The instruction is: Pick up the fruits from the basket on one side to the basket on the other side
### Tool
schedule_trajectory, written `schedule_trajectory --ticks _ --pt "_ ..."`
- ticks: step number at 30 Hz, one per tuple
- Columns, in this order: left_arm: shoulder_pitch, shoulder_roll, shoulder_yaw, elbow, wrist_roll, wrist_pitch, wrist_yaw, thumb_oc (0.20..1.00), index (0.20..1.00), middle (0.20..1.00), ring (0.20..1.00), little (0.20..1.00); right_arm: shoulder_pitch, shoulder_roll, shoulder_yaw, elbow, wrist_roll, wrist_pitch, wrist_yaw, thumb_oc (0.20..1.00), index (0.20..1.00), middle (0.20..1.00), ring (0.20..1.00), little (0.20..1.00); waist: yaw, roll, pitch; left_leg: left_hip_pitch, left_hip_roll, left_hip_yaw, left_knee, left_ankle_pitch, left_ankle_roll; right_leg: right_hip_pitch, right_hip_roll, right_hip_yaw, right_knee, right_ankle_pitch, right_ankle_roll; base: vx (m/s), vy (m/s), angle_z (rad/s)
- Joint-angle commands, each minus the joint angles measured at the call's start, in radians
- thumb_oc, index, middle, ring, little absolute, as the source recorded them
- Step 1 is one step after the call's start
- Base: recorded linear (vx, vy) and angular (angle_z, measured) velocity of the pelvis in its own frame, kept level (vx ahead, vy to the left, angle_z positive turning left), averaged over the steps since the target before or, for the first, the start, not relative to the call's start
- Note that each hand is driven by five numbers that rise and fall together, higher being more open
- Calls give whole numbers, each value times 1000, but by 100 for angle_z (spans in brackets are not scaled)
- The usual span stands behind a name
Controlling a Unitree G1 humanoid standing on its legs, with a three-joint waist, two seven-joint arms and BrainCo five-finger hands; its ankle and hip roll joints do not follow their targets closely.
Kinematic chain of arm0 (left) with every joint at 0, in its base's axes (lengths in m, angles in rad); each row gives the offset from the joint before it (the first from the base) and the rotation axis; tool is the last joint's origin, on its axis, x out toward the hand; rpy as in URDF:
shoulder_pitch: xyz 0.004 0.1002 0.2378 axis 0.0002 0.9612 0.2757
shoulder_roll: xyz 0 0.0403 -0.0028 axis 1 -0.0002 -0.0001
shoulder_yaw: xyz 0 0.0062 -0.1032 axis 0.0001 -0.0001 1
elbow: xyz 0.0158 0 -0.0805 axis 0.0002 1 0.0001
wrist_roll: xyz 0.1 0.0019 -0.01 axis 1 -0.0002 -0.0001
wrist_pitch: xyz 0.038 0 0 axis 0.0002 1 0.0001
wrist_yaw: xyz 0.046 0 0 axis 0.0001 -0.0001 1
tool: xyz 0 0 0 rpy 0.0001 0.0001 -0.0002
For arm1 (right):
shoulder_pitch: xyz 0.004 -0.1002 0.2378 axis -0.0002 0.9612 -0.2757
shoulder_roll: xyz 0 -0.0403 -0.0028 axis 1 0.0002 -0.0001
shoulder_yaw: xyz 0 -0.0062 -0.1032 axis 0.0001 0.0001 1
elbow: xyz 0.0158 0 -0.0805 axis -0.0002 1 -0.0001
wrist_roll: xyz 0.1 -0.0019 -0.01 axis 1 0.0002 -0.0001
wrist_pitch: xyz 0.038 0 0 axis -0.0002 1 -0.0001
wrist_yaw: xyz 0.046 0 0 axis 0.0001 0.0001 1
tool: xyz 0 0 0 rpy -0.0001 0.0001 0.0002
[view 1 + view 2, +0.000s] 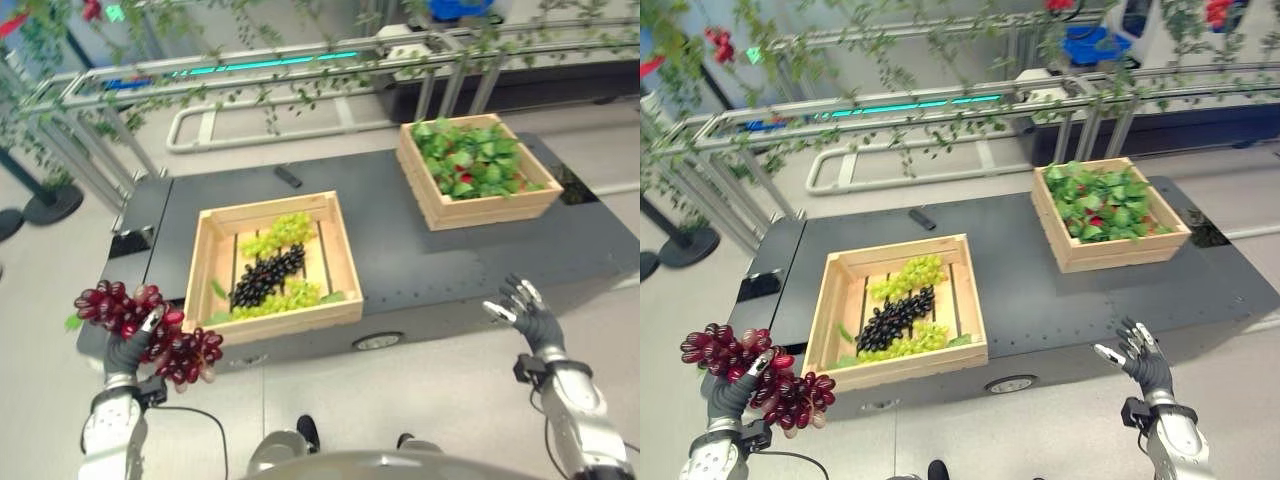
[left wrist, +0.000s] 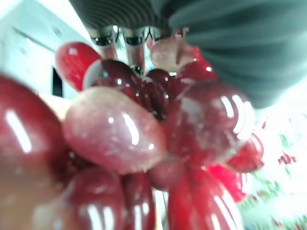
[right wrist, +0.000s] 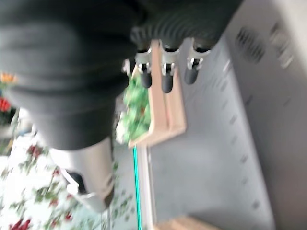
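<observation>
Beside the grape crate (image 1: 205,262), the left hand (image 1: 128,350) clasped a red grape bunch (image 1: 150,330), lifted clear for carrying to the leafy crate (image 1: 440,205); the right hand (image 1: 525,310) hung relaxed, empty

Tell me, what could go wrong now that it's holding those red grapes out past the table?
The left hand grips the red grapes off the table's edge, so loose grapes could drop to the floor. The bunch sags below the fingers and might snag the near crate's rim. The far crate already looks full of leaves, so the grapes might roll off.
</observation>
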Motion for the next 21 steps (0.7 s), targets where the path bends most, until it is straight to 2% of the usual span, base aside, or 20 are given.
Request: schedule_trajectory --ticks 1,5,6,9,11,12,13,14,15,16,17,18,19,21 --pt "-47 63 8 -45 62 -73 26 200 200 200 200 200 -53 -29 -39 -52 -10 -52 -5 1000 1000 1000 1000 1000 -4 -29 9 -93 -21 -61 44 25 21 2 26 8 60 -27 7 -64 -309 -21" --pt "-69 59 -26 -16 75 -71 36 200 200 200 200 200 -49 -46 -43 -65 2 -64 -13 1000 1000 1000 1000 1000 -8 -26 19 -108 18 -96 52 89 -12 33 73 0 71 -53 -30 -89 -235 -20" --pt "-70 59 -27 -15 75 -71 37 200 200 200 200 200 -49 -46 -44 -65 2 -64 -14 1000 1000 1000 1000 1000 -9 -25 20 -108 18 -98 51 91 -14 35 74 -3 71 -53 -32 -147 -271 15" --pt "-64 57 -48 -1 57 -72 21 200 200 200 200 200 -41 -72 -43 -92 12 -72 1 1000 1000 1000 1000 1000 11 -11 46 -138 60 -172 19 199 -57 42 124 -46 98 -79 -61 -191 -265 40" --pt "-63 58 -58 -6 57 -73 13 200 200 200 200 200 -43 -88 -44 -103 16 -80 0 1000 1000 1000 1000 1000 31 2 75 -175 76 -215 -19 267 -88 36 137 -92 98 -81 -67 -236 -189 69" --pt "-66 57 -62 -2 53 -73 18 200 200 200 200 200 -49 -96 -39 -102 20 -87 -7 1000 1000 1000 1000 1000 45 -2 92 -201 83 -251 -54 296 -114 36 128 -116 102 -91 -69 -162 -110 56" --pt "-67 57 -62 -1 53 -73 18 200 200 200 200 200 -50 -96 -39 -101 20 -88 -7 1000 1000 1000 1000 1000 43 2 90 -206 86 -256 -56 300 -115 34 132 -120 98 -86 -70 -324 -145 81" --pt "-59 60 -57 -7 56 -77 12 200 200 200 200 200 -59 -102 -35 -100 3 -85 -10 1000 1000 1000 1000 1000 70 -22 107 -213 56 -358 5 254 -103 10 105 -146 100 -75 -69 -249 -89 91" --pt "-60 60 -57 -7 56 -77 12 200 200 200 200 200 -60 -102 -35 -100 3 -86 -10 1000 1000 1000 1000 1000 66 -18 103 -222 58 -364 9 255 -102 8 108 -151 96 -70 -70 -423 -205 95" --pt "-39 62 -44 -9 55 -76 4 200 200 200 200 200 -62 -88 -30 -82 18 -85 -12 1000 1000 1000 1000 1000 78 -41 89 -213 29 -377 96 192 -86 8 84 -195 44 -36 -64 -296 -173 83" --pt "-36 65 -40 -7 53 -77 1 200 200 200 200 200 -58 -81 -35 -74 24 -89 -19 1000 1000 1000 1000 1000 70 -47 75 -193 51 -303 119 146 -77 13 68 -253 30 -30 -66 -368 -195 98" --pt "-37 68 -41 -5 53 -75 -2 200 200 200 200 200 -52 -75 -37 -74 21 -92 -23 1000 1000 1000 1000 1000 62 -50 66 -184 67 -261 149 120 -75 18 59 -286 14 -29 -64 -266 -81 129" --pt "-35 75 -35 -16 55 -74 -6 200 200 200 200 200 -44 -69 -41 -75 17 -93 -31 1000 1000 1000 1000 1000 54 -52 53 -164 103 -205 198 84 -72 19 48 -330 8 -26 -67 -160 -23 121" --pt "-35 75 -35 -16 55 -74 -6 200 200 200 200 200 -44 -69 -41 -75 17 -93 -31 1000 1000 1000 1000 1000 54 -52 54 -165 103 -206 199 84 -73 20 49 -330 8 -26 -67 -107 26 128"
